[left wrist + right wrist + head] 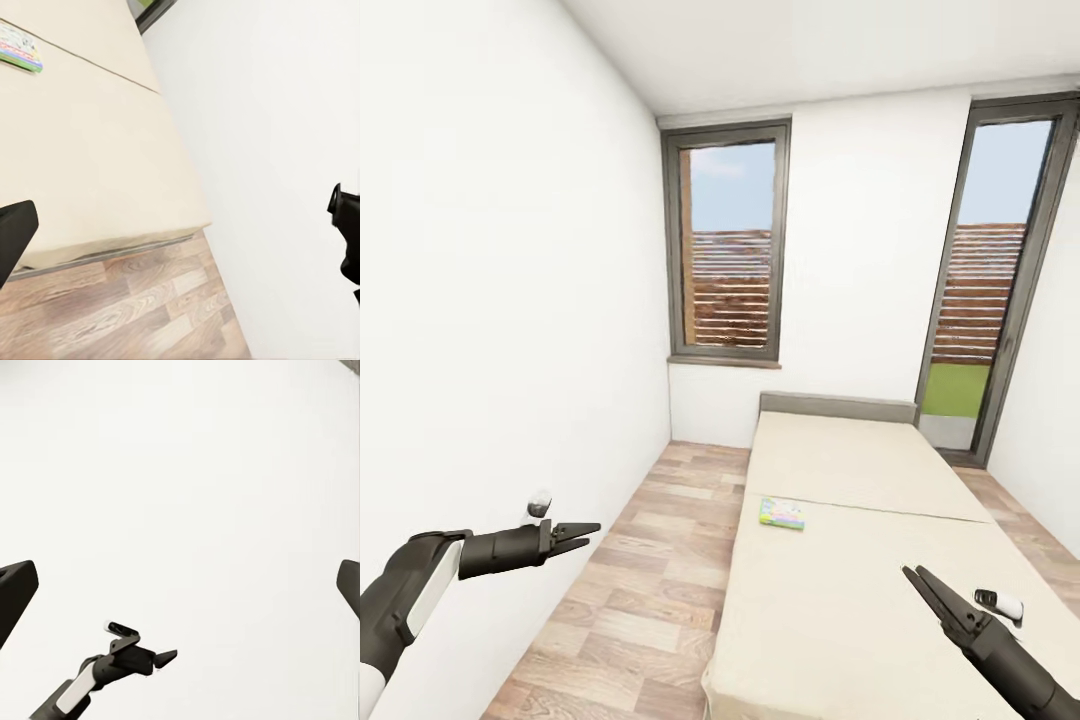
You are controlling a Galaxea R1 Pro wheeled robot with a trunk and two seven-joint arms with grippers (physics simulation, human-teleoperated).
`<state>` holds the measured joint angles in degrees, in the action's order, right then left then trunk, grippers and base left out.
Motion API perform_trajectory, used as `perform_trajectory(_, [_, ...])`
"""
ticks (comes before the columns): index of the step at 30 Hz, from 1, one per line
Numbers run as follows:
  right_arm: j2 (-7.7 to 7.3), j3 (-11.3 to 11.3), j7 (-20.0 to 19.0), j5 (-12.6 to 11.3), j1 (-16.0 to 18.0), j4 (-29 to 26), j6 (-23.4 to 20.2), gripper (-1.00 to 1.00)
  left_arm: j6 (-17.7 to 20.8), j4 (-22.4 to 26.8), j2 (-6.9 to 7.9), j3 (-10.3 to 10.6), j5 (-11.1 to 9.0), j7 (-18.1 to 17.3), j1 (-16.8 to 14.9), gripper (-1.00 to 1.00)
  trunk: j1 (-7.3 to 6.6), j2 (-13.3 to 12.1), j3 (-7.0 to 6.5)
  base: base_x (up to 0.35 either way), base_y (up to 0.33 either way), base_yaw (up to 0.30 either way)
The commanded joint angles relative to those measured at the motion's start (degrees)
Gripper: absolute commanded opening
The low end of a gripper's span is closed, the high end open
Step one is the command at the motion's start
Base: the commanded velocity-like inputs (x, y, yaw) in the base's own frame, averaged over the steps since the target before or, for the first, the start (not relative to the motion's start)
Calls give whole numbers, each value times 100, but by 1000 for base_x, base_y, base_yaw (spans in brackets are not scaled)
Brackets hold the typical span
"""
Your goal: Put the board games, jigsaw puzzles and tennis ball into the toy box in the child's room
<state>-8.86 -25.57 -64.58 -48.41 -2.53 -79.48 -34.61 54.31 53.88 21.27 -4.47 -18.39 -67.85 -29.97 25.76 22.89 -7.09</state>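
A board game (782, 513) lay on the bed (840, 600), ahead of both claws: left claw (588, 533) spread, right claw (913, 576) spread, both empty.

Your head camera looks forward and slightly down along the room toward the bed (860, 520) and two windows (728, 240). Your left wrist camera faces across the bed's near corner and shares its game box (19, 46). Your right wrist camera faces the white wall.

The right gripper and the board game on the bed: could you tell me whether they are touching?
Apart. The head view shows bare cream mattress between the right gripper and the board game lying farther up the bed.
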Motion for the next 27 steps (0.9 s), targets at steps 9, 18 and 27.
perform_trajectory(9, [9,-86,20,-30,-2,189,-41,100,36,-1,3,-6,-10,-2,0,100,3,3,55,80,0,-127])
perform_trajectory(18, [28,-104,31,-6,-2,151,-30,100,36,-1,1,-4,-11,-1,0,100,3,3,65,76,0,-25])
perform_trajectory(27, [18,-109,27,-23,-2,168,-37,100,36,-1,0,-1,-14,-1,0,100,3,3,67,73,0,-23])
